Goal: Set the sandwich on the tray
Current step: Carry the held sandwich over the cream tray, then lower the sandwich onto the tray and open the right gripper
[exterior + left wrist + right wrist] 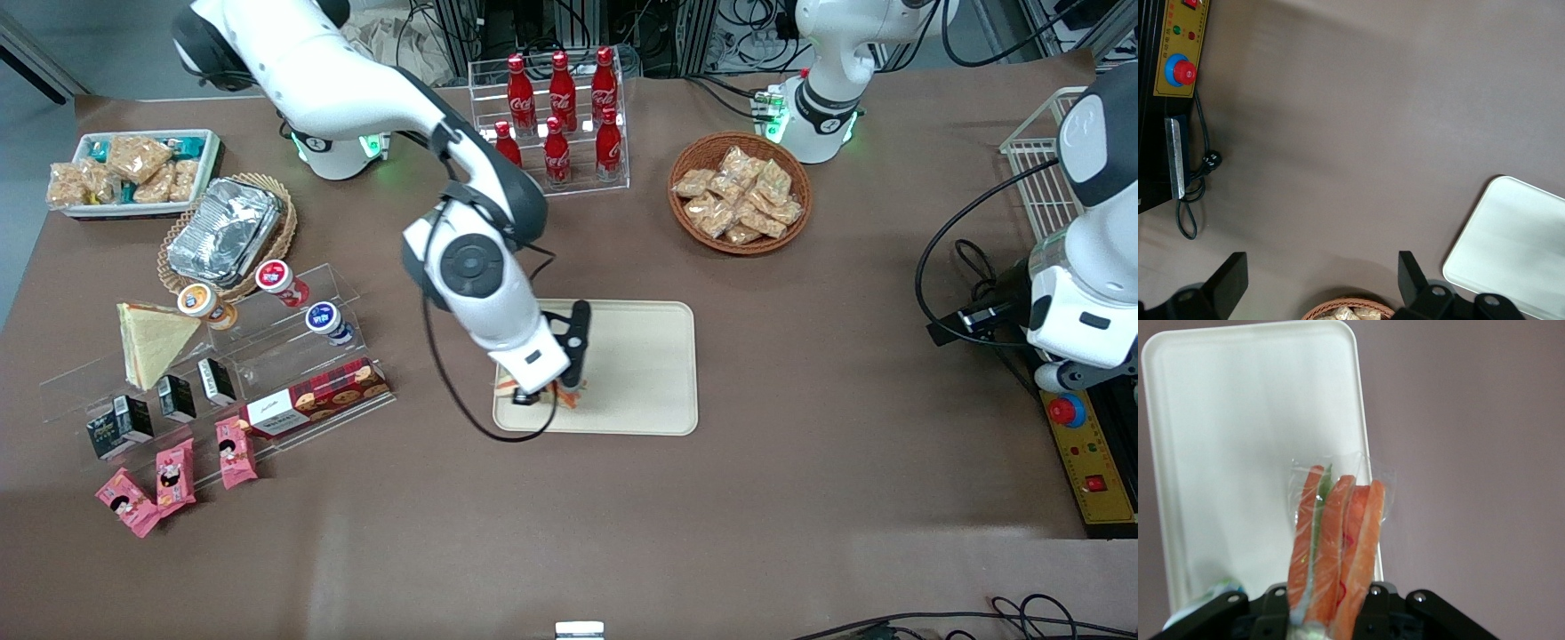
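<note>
Above the smooth cream tray (1238, 407), tool (1328, 603) pinches clear-wrapped sandwich (1335, 547).

The working right arm (356, 98) has glossy white rounded shells joined by dark grey and black joint sections. A round grey cap with a dark centre covers its wrist joint (468, 265). A thin black cable (444, 391) loops loosely down from the wrist. A green light glows at the arm's white base (333, 151). The gripper (551, 391), over the tray's corner nearest the front camera, has a white body with a small dark marking and a black bracket alongside. In the wrist view its underside is matte black with small silver screws (1414, 596).
</note>
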{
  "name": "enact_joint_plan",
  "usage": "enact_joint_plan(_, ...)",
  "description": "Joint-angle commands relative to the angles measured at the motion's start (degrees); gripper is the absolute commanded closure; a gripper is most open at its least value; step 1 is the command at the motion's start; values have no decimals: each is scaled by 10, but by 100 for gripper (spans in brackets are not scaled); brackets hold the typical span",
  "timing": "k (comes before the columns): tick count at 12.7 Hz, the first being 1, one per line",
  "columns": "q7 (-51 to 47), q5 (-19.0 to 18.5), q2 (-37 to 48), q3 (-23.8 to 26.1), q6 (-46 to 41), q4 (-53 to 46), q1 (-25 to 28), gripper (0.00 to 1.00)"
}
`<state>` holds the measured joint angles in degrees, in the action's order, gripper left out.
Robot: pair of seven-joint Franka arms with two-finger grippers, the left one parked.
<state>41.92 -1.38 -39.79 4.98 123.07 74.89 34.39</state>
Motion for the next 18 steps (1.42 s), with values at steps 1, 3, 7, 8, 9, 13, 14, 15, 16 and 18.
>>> enact_joint_plan(1, 20, -37, -33, -1, 49, -12, 9, 72)
enact_joint_plan(3, 22, -51, -59, -2, 77, -12, 9, 72)
enact_joint_plan(7, 25, -49, -92, -3, 84, -11, 5, 72)
enact_joint_plan(8, 23, -48, -99, -2, 95, -11, 5, 72)
enact_joint_plan(9, 21, -47, -107, -2, 109, -11, 4, 72)
enact_joint_plan(13, 19, -44, -122, -1, 125, -11, 8, 72)
enact_joint_plan(14, 21, -44, -122, -1, 125, -11, 9, 70)
enact_joint_plan(15, 18, -44, -121, 0, 125, -11, 9, 33)
enact_joint_plan(16, 18, -44, -121, -1, 125, -11, 9, 16)
enact_joint_plan(18, 18, -42, -121, 1, 125, -11, 3, 2)
